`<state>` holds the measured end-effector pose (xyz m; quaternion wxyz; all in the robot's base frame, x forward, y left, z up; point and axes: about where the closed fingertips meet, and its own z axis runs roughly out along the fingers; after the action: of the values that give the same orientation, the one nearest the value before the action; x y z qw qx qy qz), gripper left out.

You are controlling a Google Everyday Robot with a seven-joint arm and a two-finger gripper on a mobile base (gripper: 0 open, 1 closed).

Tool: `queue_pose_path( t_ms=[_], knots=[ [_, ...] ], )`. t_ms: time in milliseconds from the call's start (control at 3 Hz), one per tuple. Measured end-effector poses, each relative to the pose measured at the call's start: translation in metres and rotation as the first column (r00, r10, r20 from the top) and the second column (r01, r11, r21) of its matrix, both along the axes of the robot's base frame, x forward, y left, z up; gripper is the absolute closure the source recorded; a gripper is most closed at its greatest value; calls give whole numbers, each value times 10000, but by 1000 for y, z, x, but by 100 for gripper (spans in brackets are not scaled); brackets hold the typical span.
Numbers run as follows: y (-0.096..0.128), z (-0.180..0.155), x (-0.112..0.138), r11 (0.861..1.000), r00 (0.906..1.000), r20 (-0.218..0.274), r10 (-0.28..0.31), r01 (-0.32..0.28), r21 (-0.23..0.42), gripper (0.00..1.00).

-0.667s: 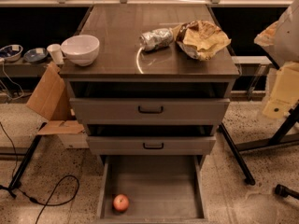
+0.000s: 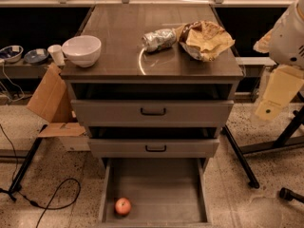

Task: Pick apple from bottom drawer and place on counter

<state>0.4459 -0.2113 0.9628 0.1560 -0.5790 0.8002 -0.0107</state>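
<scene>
Down in the front-left corner of the open bottom drawer (image 2: pixel 164 184) sits the apple (image 2: pixel 123 206), low and far left of the pincer (image 2: pixel 278 93) beside the tabletop (image 2: pixel 118 27), its state impossible to tell.

Light is dim, warm and overhead, with a curved glare streak on the glossy counter (image 2: pixel 118 32), deep shadow above both drawer fronts (image 2: pixel 190 113), bottom drawer (image 2: pixel 161 189) floor evenly lit, whole frame soft, gripper (image 2: pixel 277 93) at right edge blurred.
</scene>
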Motion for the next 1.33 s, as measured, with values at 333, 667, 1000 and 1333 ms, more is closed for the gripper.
queue_pose_path(
  t_ms=[333, 667, 1000, 1333],
  knots=[
    [31, -43, 19, 9921, 9924, -969, -753, 843, 925, 0],
    [78, -90, 36, 9604, 9673, -1823, -1760, 2094, 1837, 0],
    [126, -131, 49, 9165, 9359, -2191, -2757, 3247, 2337, 0],
    [183, -181, 67, 8632, 8896, -2483, -3834, 4408, 2463, 0]
  ],
)
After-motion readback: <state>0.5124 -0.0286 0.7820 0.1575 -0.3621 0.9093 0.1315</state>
